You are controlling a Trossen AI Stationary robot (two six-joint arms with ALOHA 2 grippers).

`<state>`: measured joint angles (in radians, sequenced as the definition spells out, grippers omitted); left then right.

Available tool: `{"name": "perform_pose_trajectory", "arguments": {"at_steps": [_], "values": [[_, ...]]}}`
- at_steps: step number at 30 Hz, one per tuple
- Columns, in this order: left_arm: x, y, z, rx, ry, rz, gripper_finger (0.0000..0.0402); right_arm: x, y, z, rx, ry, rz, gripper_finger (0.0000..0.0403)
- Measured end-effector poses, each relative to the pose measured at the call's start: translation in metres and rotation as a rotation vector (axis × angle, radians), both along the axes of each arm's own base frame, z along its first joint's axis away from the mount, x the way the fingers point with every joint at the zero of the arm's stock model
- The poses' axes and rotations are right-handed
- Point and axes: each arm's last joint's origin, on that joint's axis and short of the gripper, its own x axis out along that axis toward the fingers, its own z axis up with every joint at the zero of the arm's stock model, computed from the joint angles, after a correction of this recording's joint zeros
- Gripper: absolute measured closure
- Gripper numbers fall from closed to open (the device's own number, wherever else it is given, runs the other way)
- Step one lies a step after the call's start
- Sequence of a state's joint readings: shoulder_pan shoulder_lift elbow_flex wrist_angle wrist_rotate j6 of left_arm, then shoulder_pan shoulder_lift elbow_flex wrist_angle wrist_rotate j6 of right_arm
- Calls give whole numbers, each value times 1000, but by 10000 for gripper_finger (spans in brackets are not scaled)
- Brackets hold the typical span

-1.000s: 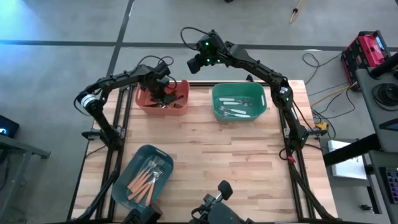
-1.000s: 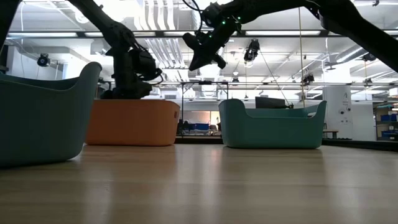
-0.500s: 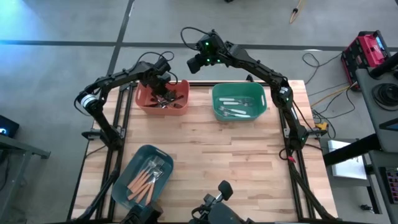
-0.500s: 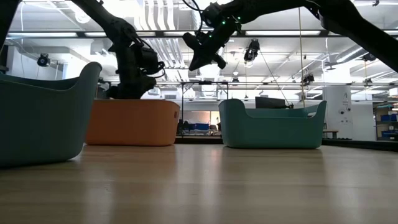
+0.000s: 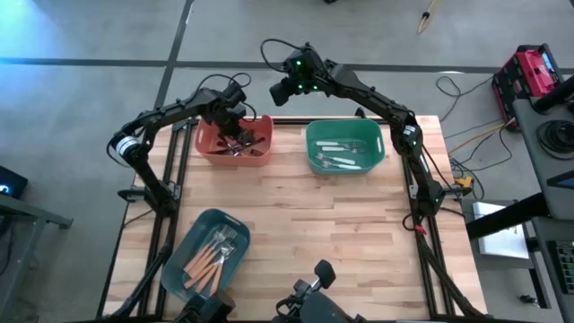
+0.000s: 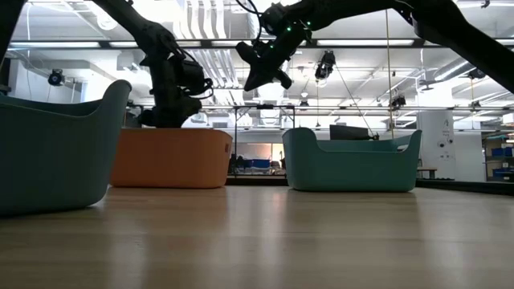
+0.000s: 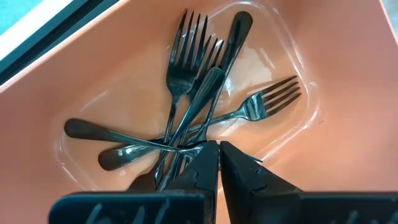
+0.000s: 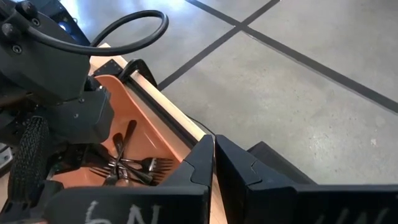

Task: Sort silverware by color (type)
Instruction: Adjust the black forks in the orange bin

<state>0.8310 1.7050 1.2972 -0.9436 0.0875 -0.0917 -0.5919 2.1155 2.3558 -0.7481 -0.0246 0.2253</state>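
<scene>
- Left hand (image 7: 219,155) clenched empty, just above black forks (image 7: 186,81) in orange bin (image 5: 208,144).
- Right hand (image 8: 214,152) clenched (parked beyond the counter (image 5: 359,224)).
- Probably stiff, light, slippery, tangled; best pinched mid-handle.

text: only white handwritten marks on both gripper (image 8: 214,163) bodies, partly cut off, not readable | labels: none | brands: none | numbers: none

On the table (image 5: 305,224), 2 bins (image 5: 235,144) (image 5: 345,148) sit side by side at the back, 1 bin (image 5: 206,253) front-left, each holding silverware (image 7: 199,118).
</scene>
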Motion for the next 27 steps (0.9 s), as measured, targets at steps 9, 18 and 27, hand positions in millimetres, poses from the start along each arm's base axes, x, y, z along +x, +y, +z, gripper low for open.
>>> {"name": "perform_pose_trajectory", "arguments": {"at_steps": [9, 18, 27], "values": [[-1, -1, 3, 10, -5, -4, 401, 0, 0, 1, -4, -6, -1, 394], [-6, -4, 17, 77, 0, 7, 401, 0, -3, 3, -18, -25, -4, 394], [-9, -7, 25, 97, -16, 8, 401, 0, -3, 3, -17, -24, -5, 394]]}}
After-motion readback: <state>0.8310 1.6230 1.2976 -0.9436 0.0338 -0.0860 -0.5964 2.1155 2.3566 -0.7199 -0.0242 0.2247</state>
